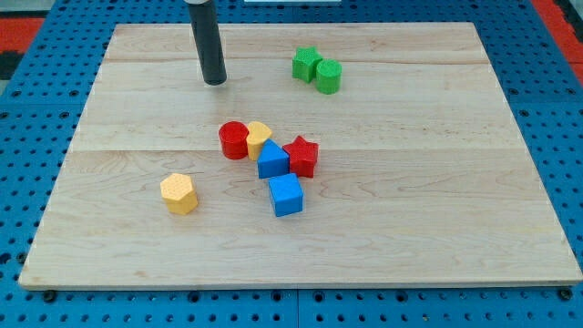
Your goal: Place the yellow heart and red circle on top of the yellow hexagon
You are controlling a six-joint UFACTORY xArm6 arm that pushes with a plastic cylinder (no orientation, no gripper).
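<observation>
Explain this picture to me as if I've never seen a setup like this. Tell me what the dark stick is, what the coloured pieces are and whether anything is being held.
There is one picture, from one camera looking down at a slant on a wooden board that lies on a blue perforated table.

The dark stick is the end of a robot arm. It has no hand; it only pushes things with my tip, which sits near the view's top, left of centre, touching no block.

The coloured pieces are small blocks. In the middle is a tight cluster: a red circle, a yellow heart, a blue block and a red star. A blue cube lies just below them. A yellow hexagon sits alone toward the view's lower left. Near the top are a green star and a green round block, side by side.

Nothing is held; everything rests on the board.
</observation>
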